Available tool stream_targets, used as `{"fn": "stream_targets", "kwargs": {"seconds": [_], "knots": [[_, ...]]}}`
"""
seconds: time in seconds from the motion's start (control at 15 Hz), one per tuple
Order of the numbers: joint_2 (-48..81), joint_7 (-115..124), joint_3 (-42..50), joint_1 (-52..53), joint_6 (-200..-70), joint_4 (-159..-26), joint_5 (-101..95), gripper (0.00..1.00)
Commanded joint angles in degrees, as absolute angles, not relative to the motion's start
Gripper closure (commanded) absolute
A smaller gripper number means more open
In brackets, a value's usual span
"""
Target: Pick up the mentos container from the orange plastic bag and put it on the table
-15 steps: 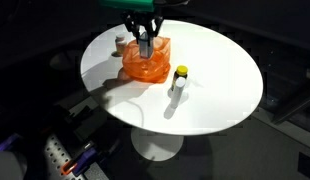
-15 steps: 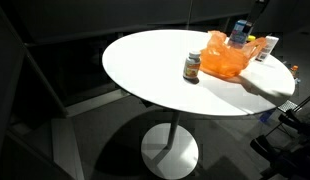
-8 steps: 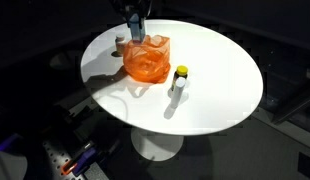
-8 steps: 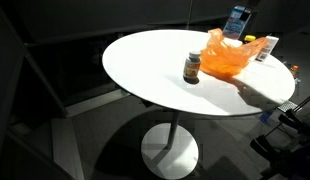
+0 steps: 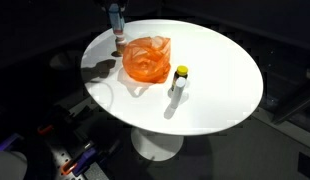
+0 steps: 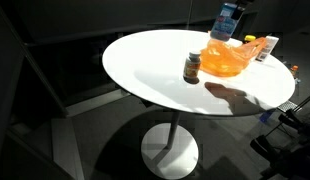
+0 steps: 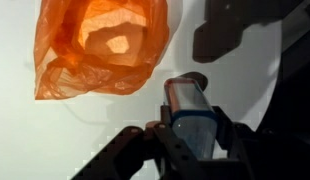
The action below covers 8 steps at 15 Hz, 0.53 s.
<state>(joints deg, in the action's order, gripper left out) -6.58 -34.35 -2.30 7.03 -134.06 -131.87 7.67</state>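
Observation:
The orange plastic bag (image 5: pixel 145 60) lies crumpled and open on the round white table (image 5: pixel 215 75); it also shows in an exterior view (image 6: pixel 227 60) and in the wrist view (image 7: pixel 100 45). My gripper (image 5: pixel 116 18) is shut on the blue mentos container (image 7: pixel 190 115) and holds it in the air, above the table and to the side of the bag. In an exterior view the container (image 6: pixel 226 19) hangs above the bag. A small brown bottle (image 5: pixel 119 42) stands on the table just below the gripper.
A yellow-capped bottle (image 5: pixel 179 82) stands beside the bag, also visible in an exterior view (image 6: pixel 192 67). A white box (image 6: pixel 268 46) stands behind the bag. The table edge (image 5: pixel 95 90) is close to the gripper's side. Dark surroundings ring the table.
My gripper has risen out of the bag with the mentos container and moved sideways away from it, toward the table's edge. The bag has sagged open.

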Motion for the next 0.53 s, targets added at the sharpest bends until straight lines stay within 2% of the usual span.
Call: {"fn": "stream_targets", "kwargs": {"seconds": [0.0, 0.47], "knots": [[-6.51, -38.71, -3.14, 8.62, -131.50, -131.26, 10.43, 0.81], [-4.21, -41.34, -4.97, 10.00, -128.85, -130.42, 10.55, 0.81]]}}
